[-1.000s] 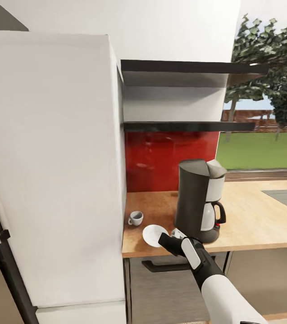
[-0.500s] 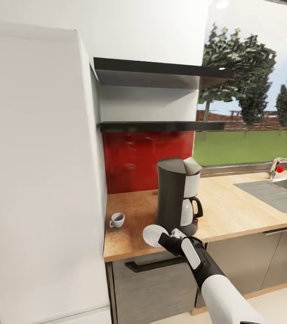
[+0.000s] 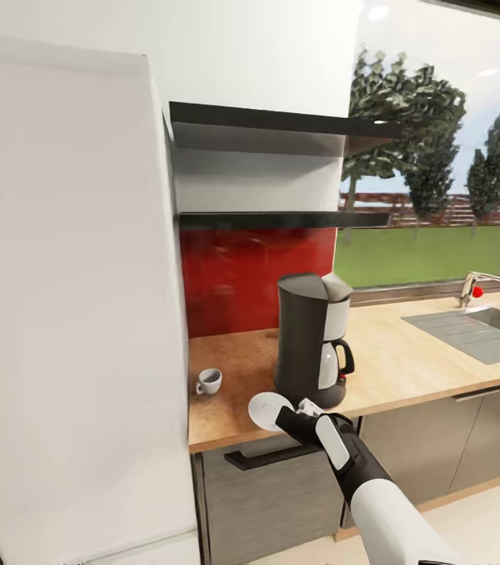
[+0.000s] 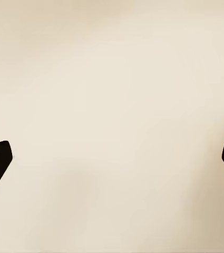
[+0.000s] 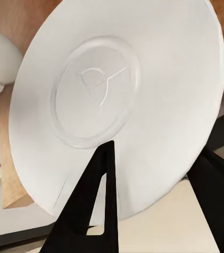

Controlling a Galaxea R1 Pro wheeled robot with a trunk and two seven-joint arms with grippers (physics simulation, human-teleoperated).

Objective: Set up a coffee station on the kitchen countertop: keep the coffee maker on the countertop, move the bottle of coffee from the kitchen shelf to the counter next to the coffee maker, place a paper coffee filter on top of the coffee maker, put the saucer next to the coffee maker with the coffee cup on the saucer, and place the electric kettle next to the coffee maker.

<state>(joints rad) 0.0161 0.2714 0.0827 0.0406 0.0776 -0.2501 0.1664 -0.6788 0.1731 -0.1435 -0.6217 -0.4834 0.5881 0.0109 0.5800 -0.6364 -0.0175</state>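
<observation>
Clamping saucer (image 3: 268, 410) rim, right gripper (image 3: 301, 411) nearly closed, near countertop (image 3: 406, 365) edge; left gripper (image 4: 112, 163) spread wide, empty

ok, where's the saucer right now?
Head view: the saucer is held in the right gripper at the countertop's front edge, just front-left of the coffee maker, with the coffee cup further left.

Countertop (image 3: 406, 361) wide open to right of coffee maker (image 3: 310, 337), up to sink (image 3: 477, 329). Left strip narrow: coffee cup (image 3: 209, 381) sits near tall white cabinet (image 3: 69, 314). Dark shelves (image 3: 273, 220) overhang above. Front edge beside maker free.
</observation>
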